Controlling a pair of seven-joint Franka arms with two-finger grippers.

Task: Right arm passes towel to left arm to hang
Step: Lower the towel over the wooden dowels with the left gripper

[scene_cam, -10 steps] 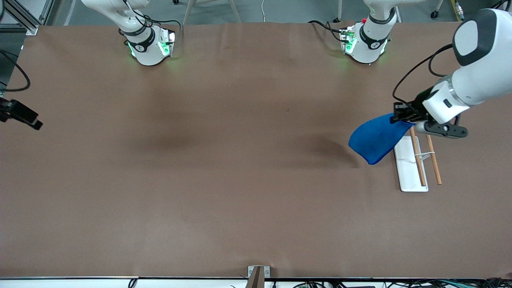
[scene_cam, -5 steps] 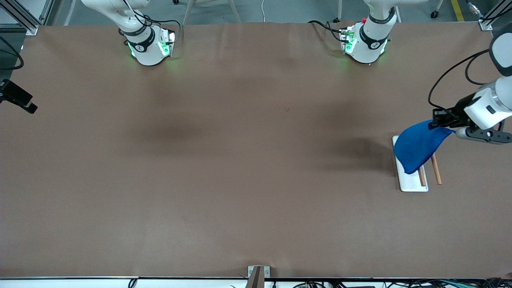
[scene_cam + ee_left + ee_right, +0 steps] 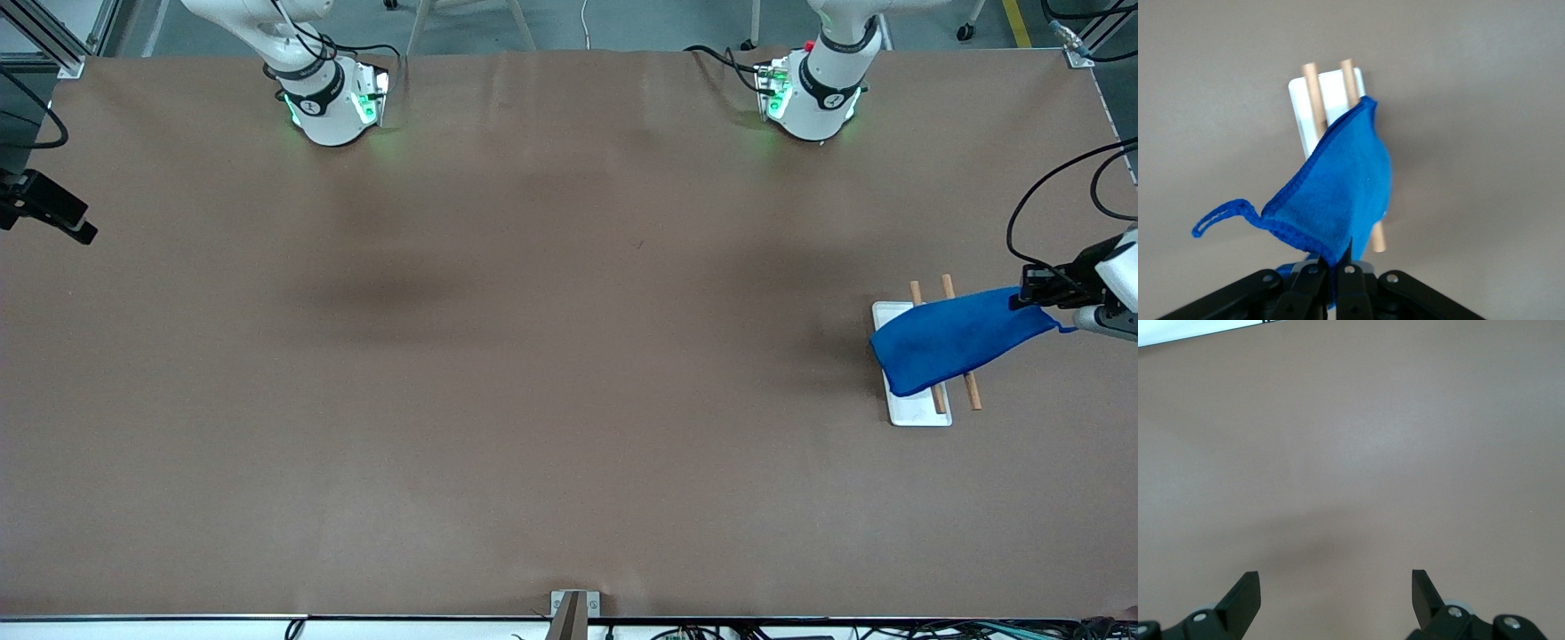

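Draping towel (image 3: 951,338) over rack (image 3: 911,411), seemingly touching.

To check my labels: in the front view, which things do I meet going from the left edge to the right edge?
right gripper → right arm's base → left arm's base → towel draped over the rack → left gripper

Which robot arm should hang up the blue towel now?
The left one, most likely. Its pincer is shut on the towel, which already drapes across the two wooden rods of the rack. The right pincer is open, holds nothing, and waits over bare table at the right arm's end.
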